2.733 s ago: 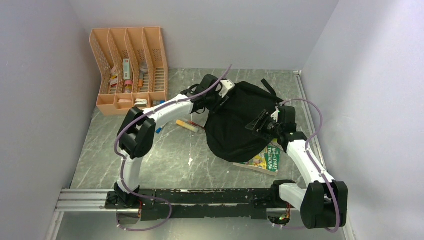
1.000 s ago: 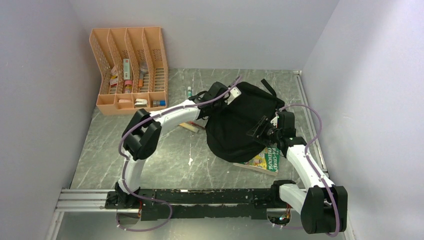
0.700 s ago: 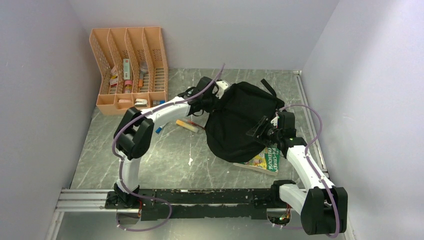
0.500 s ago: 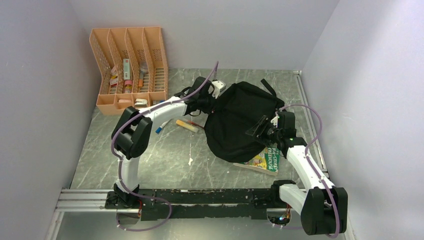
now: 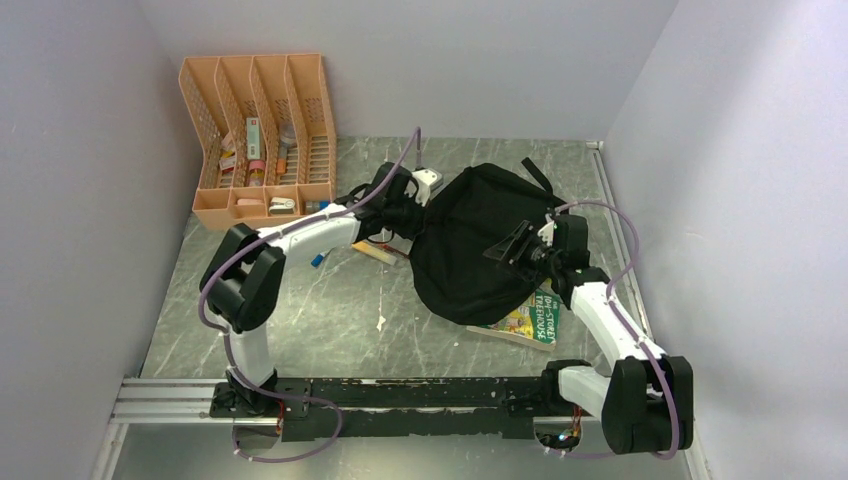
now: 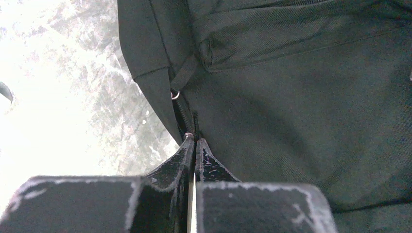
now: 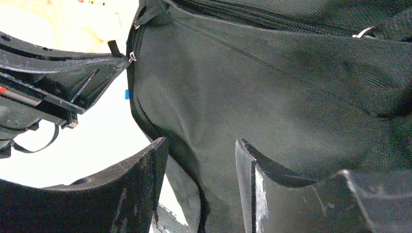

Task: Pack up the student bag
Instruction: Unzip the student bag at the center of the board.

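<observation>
The student bag [image 5: 470,255] lies right of centre on the table [image 5: 300,320], with its near edge over a book [image 5: 538,315]. The left pincer [image 6: 194,142], pressed together, pinches the zipper pull [image 6: 188,135] at the bag's left edge. The right pincer [image 7: 201,143] stands spread over the middle of the bag. The widest open stretch of table is near-left of the bag. An orange organiser [image 5: 262,130] in the far-left corner holds small supplies.

Soft even light, wrist backgrounds blown out
</observation>
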`<state>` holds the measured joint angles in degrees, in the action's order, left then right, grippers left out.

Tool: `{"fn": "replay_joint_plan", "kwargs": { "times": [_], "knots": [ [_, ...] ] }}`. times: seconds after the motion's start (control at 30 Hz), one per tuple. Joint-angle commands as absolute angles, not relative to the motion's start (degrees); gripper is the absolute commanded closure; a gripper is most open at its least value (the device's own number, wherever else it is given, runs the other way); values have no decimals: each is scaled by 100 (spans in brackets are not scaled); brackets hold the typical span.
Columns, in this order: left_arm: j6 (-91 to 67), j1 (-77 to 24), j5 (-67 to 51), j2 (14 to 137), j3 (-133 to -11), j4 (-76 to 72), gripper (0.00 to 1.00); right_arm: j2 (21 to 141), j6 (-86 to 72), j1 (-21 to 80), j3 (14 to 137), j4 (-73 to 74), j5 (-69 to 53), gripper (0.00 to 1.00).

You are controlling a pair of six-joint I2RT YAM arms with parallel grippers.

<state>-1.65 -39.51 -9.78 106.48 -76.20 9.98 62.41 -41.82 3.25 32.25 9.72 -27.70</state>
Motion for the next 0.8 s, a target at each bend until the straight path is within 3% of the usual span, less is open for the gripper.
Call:
{"fn": "replay_joint_plan", "kwargs": {
  "times": [0.0, 0.77],
  "knots": [
    [-349, -3972, -997, 10240, -7461, 852, 95, 6374, -4344, 433, 3437, 615, -2916, 43],
    [-1058, -4419, -991, 8746, -5992, 774, 95, 7152, -4397, 1544, 3870, -121, -2598, 42]
  ]
}}
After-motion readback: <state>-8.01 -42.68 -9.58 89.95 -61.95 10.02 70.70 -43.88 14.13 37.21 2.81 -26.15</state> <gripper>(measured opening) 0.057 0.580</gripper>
